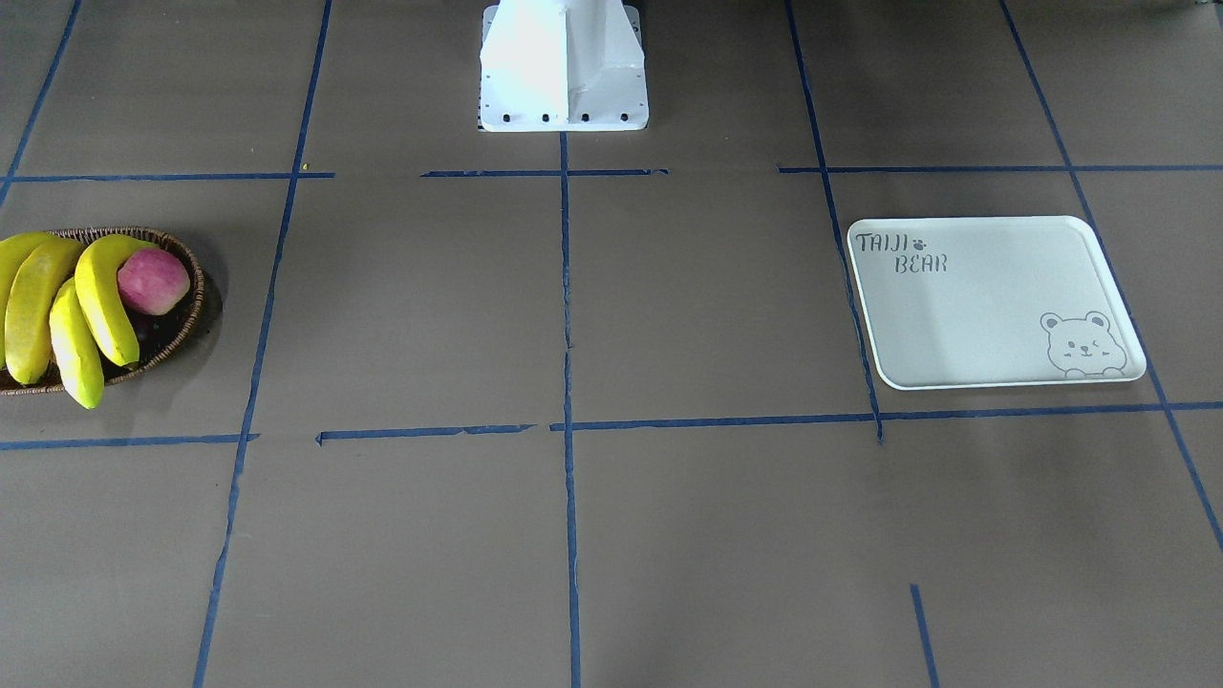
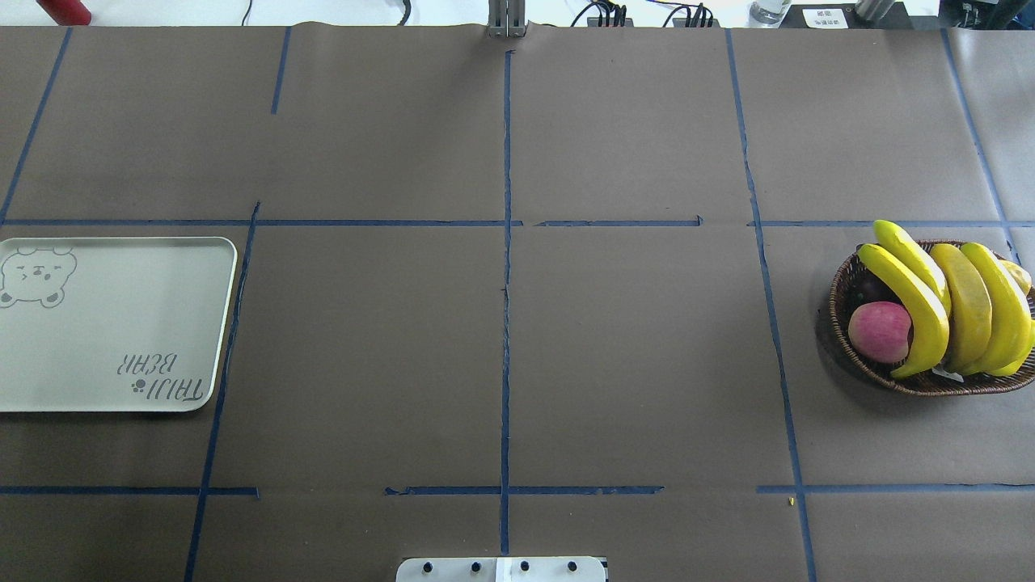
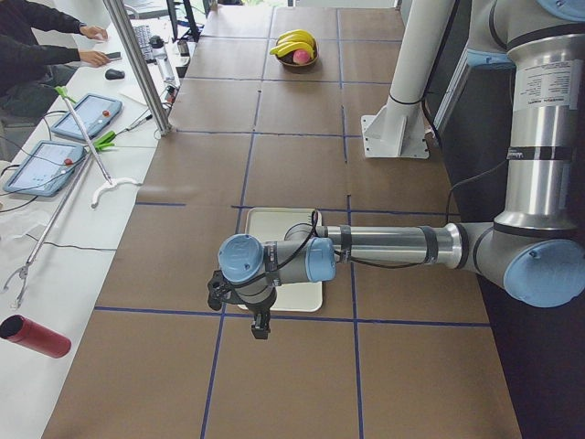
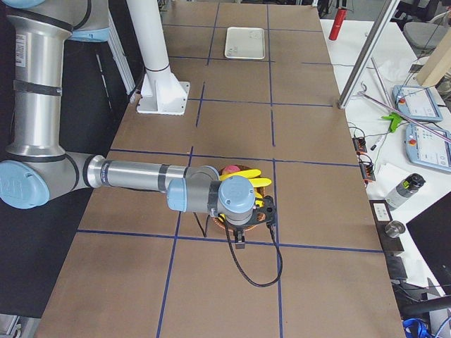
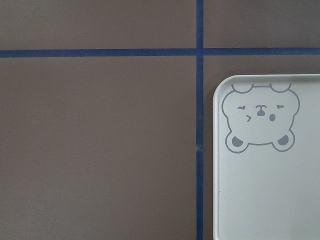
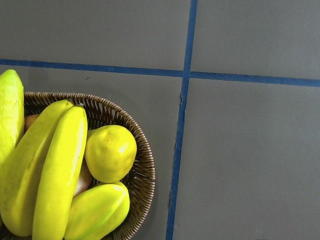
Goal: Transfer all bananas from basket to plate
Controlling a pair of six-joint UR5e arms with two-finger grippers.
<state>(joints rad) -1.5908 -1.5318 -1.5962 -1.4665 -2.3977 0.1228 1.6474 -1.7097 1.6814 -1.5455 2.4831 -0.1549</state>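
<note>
Bananas (image 2: pixel 946 307), four as far as you can count, lie heaped side by side in the basket (image 2: pixel 839 333), just below the right gripper (image 4: pixel 239 245), which hangs over the basket's near rim in the right side view. An apple (image 2: pixel 880 331) sits against them on the side away from that gripper, and the right wrist view shows a stubby yellow fruit (image 6: pixel 110 152) tucked beside them under the wrist. The plate (image 2: pixel 113 339) lies well apart from the right gripper, at the far end of the table, and nothing rests on it. The left gripper (image 3: pixel 260 329) hovers above its near edge, with the printed bear corner showing under the left wrist. Neither gripper appears in any view but a side one, so you cannot tell whether the fingers of either are spread or closed, though nothing seems to hang from them. Judge the task as not yet begun: no banana has reached the plate, and all four transfers are left. Your first pick probably belongs to the right arm, since the fruit sits right under it.
</note>
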